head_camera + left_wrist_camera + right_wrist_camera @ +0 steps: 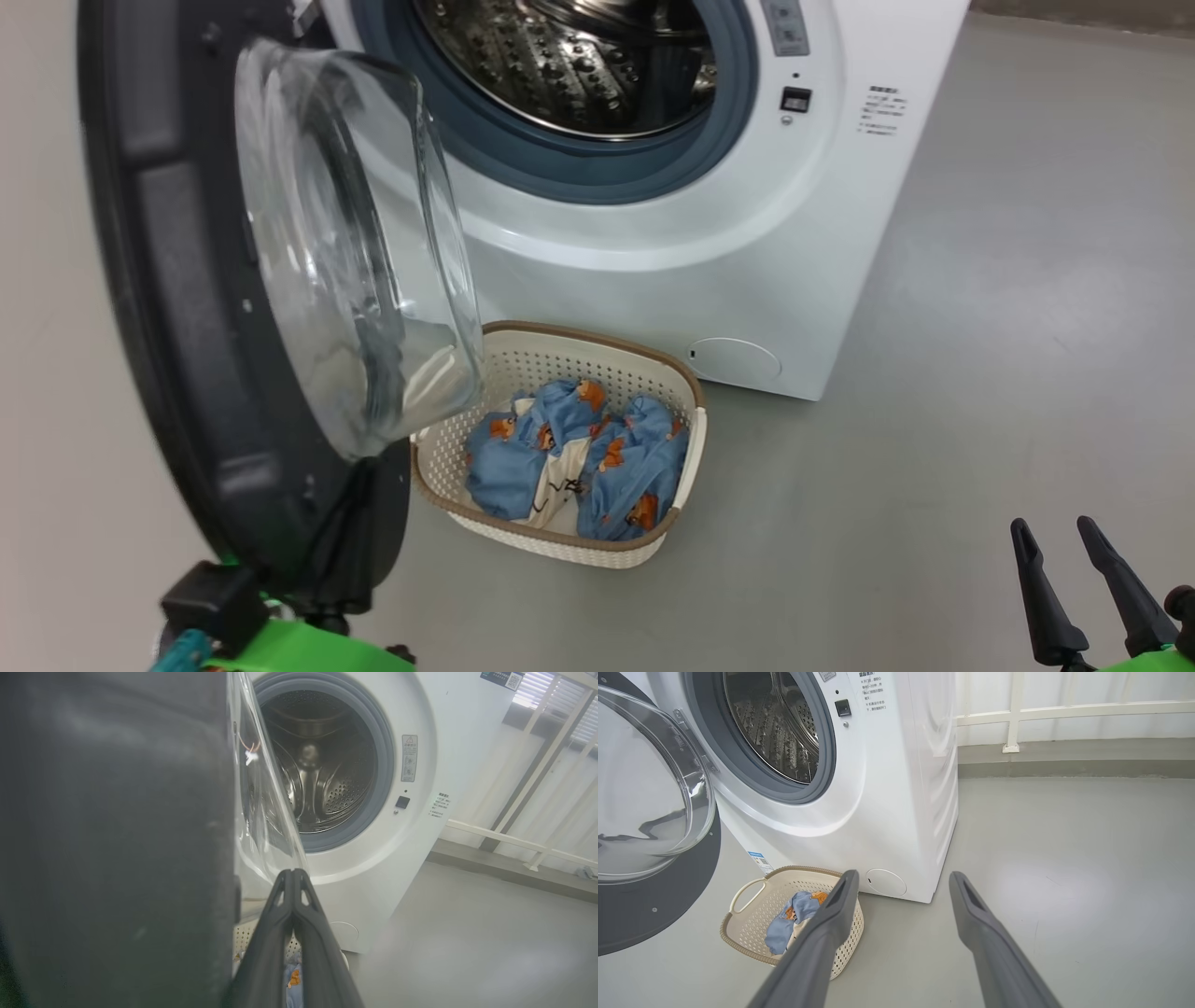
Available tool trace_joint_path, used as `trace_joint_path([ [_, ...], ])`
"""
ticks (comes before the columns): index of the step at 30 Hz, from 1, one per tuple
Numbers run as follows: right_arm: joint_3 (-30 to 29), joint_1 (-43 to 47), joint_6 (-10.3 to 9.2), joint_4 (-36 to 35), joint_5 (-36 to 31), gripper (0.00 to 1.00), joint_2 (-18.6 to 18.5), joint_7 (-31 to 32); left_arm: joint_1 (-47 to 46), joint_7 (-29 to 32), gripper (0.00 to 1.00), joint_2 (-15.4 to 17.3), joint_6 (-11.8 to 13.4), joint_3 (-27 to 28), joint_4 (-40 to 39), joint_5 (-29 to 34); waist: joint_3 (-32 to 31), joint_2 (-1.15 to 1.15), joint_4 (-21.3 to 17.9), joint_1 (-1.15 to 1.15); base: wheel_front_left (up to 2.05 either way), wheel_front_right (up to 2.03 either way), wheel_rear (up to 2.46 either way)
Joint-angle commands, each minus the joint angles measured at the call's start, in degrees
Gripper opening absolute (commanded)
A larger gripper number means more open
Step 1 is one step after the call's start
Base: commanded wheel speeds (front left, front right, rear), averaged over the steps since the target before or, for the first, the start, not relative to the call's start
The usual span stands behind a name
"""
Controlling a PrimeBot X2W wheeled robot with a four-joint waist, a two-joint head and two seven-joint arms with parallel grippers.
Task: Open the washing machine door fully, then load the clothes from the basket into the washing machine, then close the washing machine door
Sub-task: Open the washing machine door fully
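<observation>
- Pressing its two fingers flat together with nothing between them, the left pincer (293, 873) reaches up the left wrist view. Its tips are just beside the lower curve of the glass porthole of the washing machine door (117, 835); whether they touch it cannot be told. The door's dark rim stands close along the left of this view. Past it, the washing machine (420, 765) shows its steel drum open.
- In the head view the door hangs swung out to the left, its glass bulge facing the machine. The left arm's green wrist sits at the lower left, right under the door's bottom edge. The right pincer (1053, 527) rises from the lower right corner with its fingers pointing up, spread apart and empty. It is over the floor (934, 420), well apart from the basket (560, 369). The basket stands on the floor just in front of the machine, beside the door's lower part, with the clothes (579, 457) bunched inside it.
- In the right wrist view the right pincer's fingers stretch wide apart, gripping nothing, toward the machine's lower front. The basket lies partly behind the left-hand finger.
</observation>
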Motion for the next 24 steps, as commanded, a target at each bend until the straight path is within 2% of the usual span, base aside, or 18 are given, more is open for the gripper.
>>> trace_joint_path([
  [1, 1.3, -1.2, 0.17, -1.3, -0.5, 1.00, -1.4, -0.7, -0.5, -0.1, 0.00, 1.9, 1.1, 3.5, -1.4, -0.3, 0.2, 0.00, 0.9, 0.00, 0.00, 0.00, 0.00],
  [14, 1.7, -1.8, 0.17, -1.4, -0.5, 1.00, -1.8, -0.7, 0.0, 0.0, 0.00, 6.3, 5.1, 11.6, -1.0, -2.5, 1.3, 0.00, 2.8, 0.00, 0.00, 0.00, 0.00],
  [24, 1.6, -2.7, 0.17, -1.8, -0.6, 1.00, -2.3, -0.7, -3.6, -0.2, 0.00, 9.6, 5.1, 17.1, 3.8, -4.1, 3.8, 0.00, 2.8, 0.00, 0.00, 0.00, 0.00],
])
